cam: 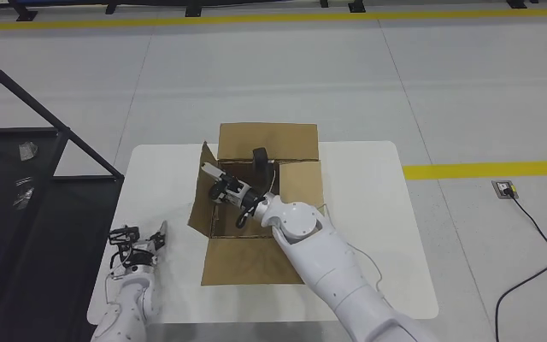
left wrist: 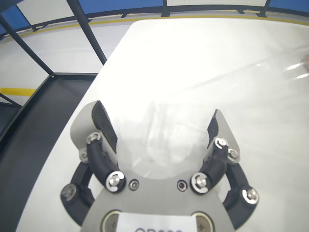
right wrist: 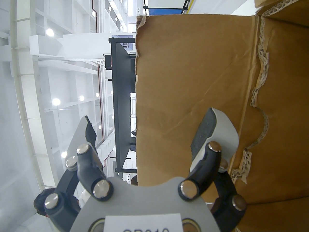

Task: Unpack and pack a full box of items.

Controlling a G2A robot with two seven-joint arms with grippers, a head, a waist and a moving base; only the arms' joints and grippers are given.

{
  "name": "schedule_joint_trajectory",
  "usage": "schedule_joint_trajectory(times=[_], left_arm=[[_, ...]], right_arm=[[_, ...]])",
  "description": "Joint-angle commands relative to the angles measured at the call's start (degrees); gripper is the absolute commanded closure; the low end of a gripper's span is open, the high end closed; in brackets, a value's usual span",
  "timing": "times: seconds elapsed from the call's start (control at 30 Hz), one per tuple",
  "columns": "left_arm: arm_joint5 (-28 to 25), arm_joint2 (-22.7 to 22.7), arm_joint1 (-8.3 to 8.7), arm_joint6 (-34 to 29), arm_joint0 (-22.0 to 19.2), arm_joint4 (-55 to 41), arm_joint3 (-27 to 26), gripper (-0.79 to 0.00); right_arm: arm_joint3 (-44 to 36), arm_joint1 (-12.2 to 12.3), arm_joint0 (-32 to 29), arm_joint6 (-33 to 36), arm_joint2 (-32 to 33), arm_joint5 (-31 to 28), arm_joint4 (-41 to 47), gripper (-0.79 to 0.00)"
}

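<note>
From above, I see the cardboard box (cam: 248, 261) mid-table (cam: 376, 214), brown, with its flaps splayed. My right gripper (cam: 222, 182) is at a side flap (cam: 202, 205). My left gripper (cam: 141, 248) sits near the table corner, probably to keep clear.

Left wrist: fingers spread and empty over bare tabletop.

Right wrist: jaws parted astride the flap's ragged edge, gripping nothing; I judge they're placed to bend it back.

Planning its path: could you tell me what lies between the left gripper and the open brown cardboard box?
Just bare white tabletop, as the top view shows.
</note>
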Motion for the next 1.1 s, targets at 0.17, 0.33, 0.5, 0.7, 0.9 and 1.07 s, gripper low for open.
schedule_joint_trajectory(times=[0.17,0.33,0.5,0.7,0.9,1.07], left_arm=[[-11.4,-7.6,2.27,2.2,9.7,-5.9,-11.6,-0.785],[-20.1,-13.2,3.92,0.0,19.0,-7.3,-23.1,-0.785],[-22.1,-16.7,4.72,-1.5,25.8,-6.1,-31.0,-0.785],[-24.4,-18.7,4.70,-3.1,30.0,-10.9,-37.8,-0.785],[-26.0,-18.7,4.61,-5.7,31.6,-12.5,-41.4,-0.785],[-27.5,-18.9,4.59,-6.6,32.3,-13.4,-42.7,-0.785]], right_arm=[[-0.5,-1.1,-0.9,-0.9,-2.5,0.4,-1.5,-0.785],[0.1,-2.3,-1.0,-3.1,-4.7,0.0,-2.7,-0.785],[1.5,-3.4,-0.2,-3.7,-6.0,-0.2,-3.0,-0.785],[4.4,-4.7,1.0,-6.6,-7.7,1.5,-4.7,-0.785],[7.1,-5.6,2.8,-4.8,-8.7,3.9,-5.8,-0.785],[8.2,-6.1,3.3,-5.2,-10.1,3.8,-9.0,-0.785]])
